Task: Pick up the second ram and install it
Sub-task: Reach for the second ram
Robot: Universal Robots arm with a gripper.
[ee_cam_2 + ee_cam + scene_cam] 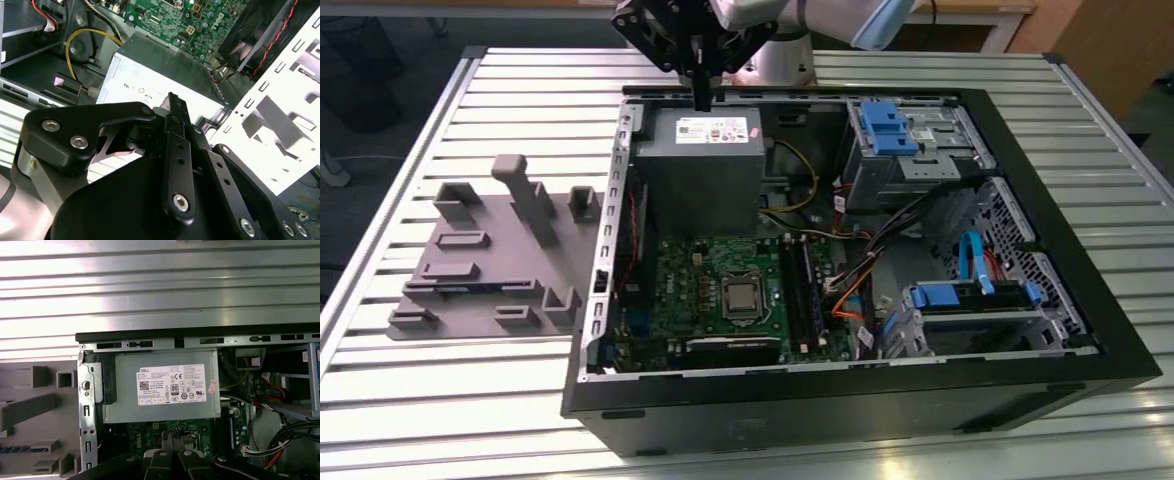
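**A:** Entry one, the claw?

**B:** Black two-fingered claw [703, 100] on a white arm. Its fingers are drawn together and point down. It hangs over the far end of the grey metal power-supply box [698, 150] with a white label. In the second wrist view its tip [171, 98] [172, 442] lies over that box [162, 387].

**A:** Entry two, the second ram?

**B:** The second ram [14, 449] is a thin, narrow board with a pale bluish face. In the first wrist view it lies flat in a recess of the pale grey moulded holder [35, 410]. It is outside the case and well apart from the claw.

**A:** And the holder's place?

**B:** The holder [480, 270] is on the ribbed metal worktop [454, 400], just beside the open black computer case [854, 385], at the exterior view's left.

**A:** Inside the case?

**B:** A green motherboard [720, 290] lies next to the power-supply box. Long black slots [798, 290] run along the board's side towards the exterior view's right. Blue-tabbed drive bays [894, 130] stand farther right.
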